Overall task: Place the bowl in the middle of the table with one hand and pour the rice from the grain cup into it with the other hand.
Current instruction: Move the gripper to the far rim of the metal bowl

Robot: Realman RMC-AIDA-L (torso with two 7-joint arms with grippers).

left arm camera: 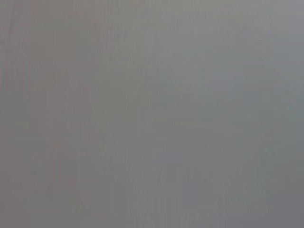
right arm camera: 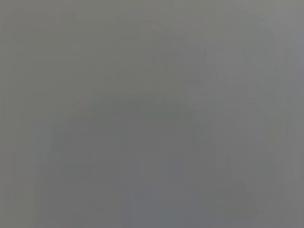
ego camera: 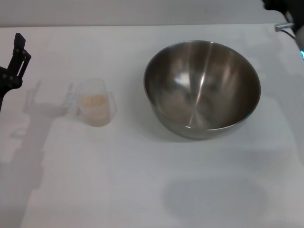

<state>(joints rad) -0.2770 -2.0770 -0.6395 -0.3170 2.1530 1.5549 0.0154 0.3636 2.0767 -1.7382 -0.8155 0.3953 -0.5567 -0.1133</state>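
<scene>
The bowl (ego camera: 202,88), a large shiny steel one, stands empty on the white table (ego camera: 142,180), right of the middle. The grain cup (ego camera: 96,102), small and clear, stands upright to the bowl's left with a heap of pale rice (ego camera: 94,101) in it. My left gripper (ego camera: 18,56) hangs above the table at the far left edge, well apart from the cup. Part of my right gripper (ego camera: 285,19) shows at the top right corner, behind and right of the bowl. Both wrist views show only plain grey.
The table's far edge (ego camera: 142,25) runs along the top of the head view. Bare white tabletop lies in front of the cup and bowl.
</scene>
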